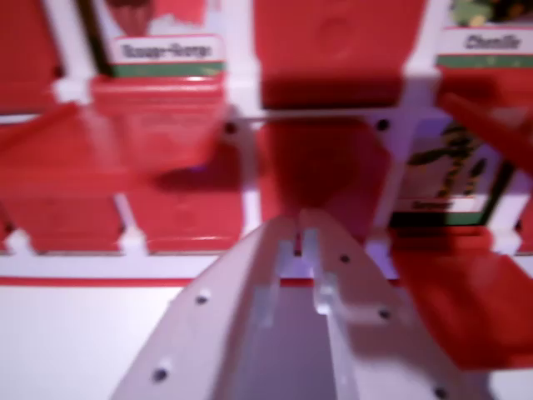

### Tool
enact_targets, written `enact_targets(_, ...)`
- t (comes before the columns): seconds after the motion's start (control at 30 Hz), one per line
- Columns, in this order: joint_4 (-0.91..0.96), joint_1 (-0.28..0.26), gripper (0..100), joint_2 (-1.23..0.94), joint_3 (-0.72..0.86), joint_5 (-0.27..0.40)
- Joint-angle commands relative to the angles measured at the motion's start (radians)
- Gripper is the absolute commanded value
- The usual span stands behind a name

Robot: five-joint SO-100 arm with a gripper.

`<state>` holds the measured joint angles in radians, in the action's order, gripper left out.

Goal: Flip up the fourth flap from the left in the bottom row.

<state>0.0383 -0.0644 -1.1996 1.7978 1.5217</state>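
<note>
A red game board with a white frame (250, 167) fills the wrist view. Its flaps stand in rows. My white gripper (298, 223) reaches up from the bottom centre, its fingers nearly together with nothing between them. The tips lie at the lower edge of a red flap (325, 162) in the middle of the near row. To the wrist view's right, a flap (445, 175) is up and shows a picture card with a green label. To the left, a blurred red flap (158, 125) is tilted partly up.
In the far row a raised card (171, 50) with a label is at the left, a closed red flap (333, 42) in the middle and a card reading "Chenille" (487, 42) at the right. A white table surface (75, 342) lies below the board's red edge.
</note>
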Motion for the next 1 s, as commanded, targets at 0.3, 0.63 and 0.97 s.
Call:
enact_targets(0.3, 0.031, 0.014, 0, -0.017, -0.147, 0.008)
enact_targets(0.63, 0.029, 0.003, 0, 0.044, -0.212, 0.012)
enact_targets(0.97, 0.003, 0.002, 0, 0.023, -0.202, 0.003)
